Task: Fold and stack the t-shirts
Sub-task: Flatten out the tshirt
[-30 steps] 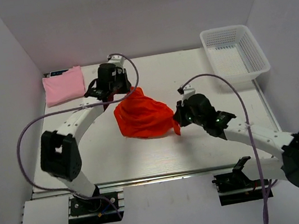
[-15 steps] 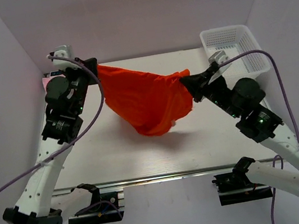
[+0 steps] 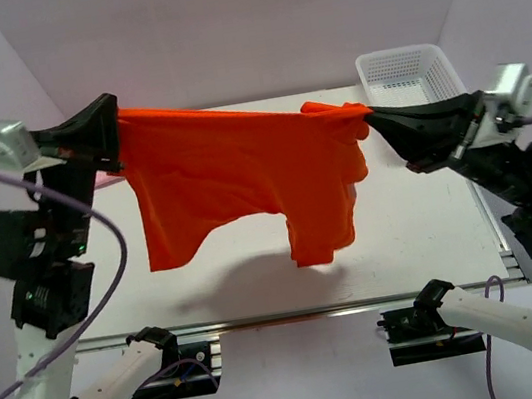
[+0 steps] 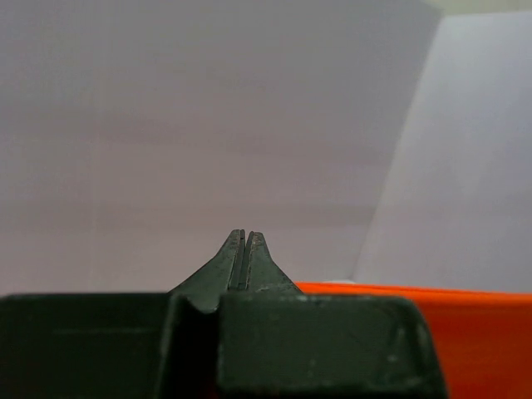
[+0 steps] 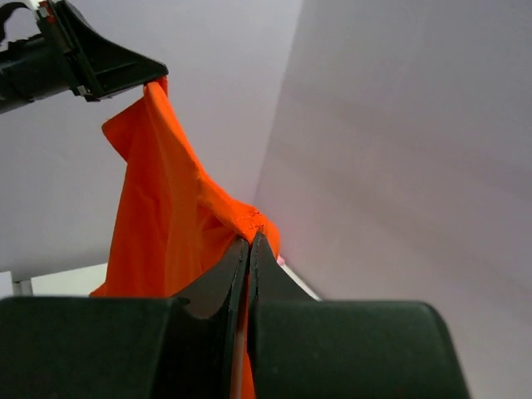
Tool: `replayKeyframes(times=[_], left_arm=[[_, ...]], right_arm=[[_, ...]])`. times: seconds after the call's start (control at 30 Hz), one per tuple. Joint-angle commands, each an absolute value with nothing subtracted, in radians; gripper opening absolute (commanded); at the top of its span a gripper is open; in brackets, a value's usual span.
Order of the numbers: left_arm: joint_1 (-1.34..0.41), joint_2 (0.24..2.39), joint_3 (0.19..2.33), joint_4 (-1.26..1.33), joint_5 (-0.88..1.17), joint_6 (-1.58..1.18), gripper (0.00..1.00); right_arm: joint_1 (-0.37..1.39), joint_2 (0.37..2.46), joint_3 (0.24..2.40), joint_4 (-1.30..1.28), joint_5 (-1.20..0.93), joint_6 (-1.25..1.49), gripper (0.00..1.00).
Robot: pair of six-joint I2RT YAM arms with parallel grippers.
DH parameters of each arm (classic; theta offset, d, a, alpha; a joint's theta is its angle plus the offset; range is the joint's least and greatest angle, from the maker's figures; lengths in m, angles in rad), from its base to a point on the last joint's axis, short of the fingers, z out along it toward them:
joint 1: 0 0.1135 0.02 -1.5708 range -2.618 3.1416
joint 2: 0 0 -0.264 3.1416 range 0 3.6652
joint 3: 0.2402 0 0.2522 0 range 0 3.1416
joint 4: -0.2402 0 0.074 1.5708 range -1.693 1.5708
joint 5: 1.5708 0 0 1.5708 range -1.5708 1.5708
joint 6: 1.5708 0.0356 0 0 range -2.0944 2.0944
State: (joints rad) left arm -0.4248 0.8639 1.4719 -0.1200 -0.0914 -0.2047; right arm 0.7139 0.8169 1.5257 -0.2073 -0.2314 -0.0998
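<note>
The orange-red t-shirt (image 3: pixel 233 179) hangs spread out in the air above the table, stretched between my two grippers. My left gripper (image 3: pixel 114 132) is shut on its upper left corner. In the left wrist view the jaws (image 4: pixel 241 237) are pressed together and orange cloth (image 4: pixel 465 332) shows at the lower right. My right gripper (image 3: pixel 370 120) is shut on the upper right corner. The right wrist view shows the cloth (image 5: pixel 166 224) pinched at the fingertips (image 5: pixel 249 239), with the left gripper (image 5: pixel 125 71) at the far end. The pale pink t-shirt is mostly hidden behind the left arm and the raised shirt.
A white mesh basket (image 3: pixel 406 61) stands at the back right of the white table (image 3: pixel 422 225). The shirt's lower hem hangs a little above the table top and casts a shadow there. Pale walls close in the left, back and right sides.
Both arms have risen and moved apart. The orange-red shirt went from a crumpled heap on the table to a wide hanging sheet held between the grippers.
</note>
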Motion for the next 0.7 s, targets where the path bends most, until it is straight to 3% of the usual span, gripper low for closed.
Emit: replayKeyframes(times=[0.0, 0.33, 0.53, 0.63, 0.67], left_arm=[[-0.413, 0.822, 1.542, -0.140, -0.029, -0.178, 0.00], [-0.403, 0.752, 1.649, -0.207, 0.109, -0.167, 0.00], [-0.403, 0.765, 1.649, -0.227, 0.091, -0.196, 0.00], [-0.403, 0.817, 1.612, -0.245, 0.003, -0.216, 0.00], [-0.403, 0.837, 1.599, -0.245, -0.023, -0.216, 0.00]], right_arm=[[0.713, 0.795, 1.627, -0.219, -0.316, -0.132, 0.00], [0.710, 0.769, 1.773, -0.206, -0.411, -0.097, 0.00], [0.710, 0.772, 1.714, -0.161, -0.266, -0.138, 0.00], [0.713, 0.785, 1.616, -0.103, -0.134, -0.167, 0.00], [0.712, 0.788, 1.588, -0.057, -0.004, -0.187, 0.00]])
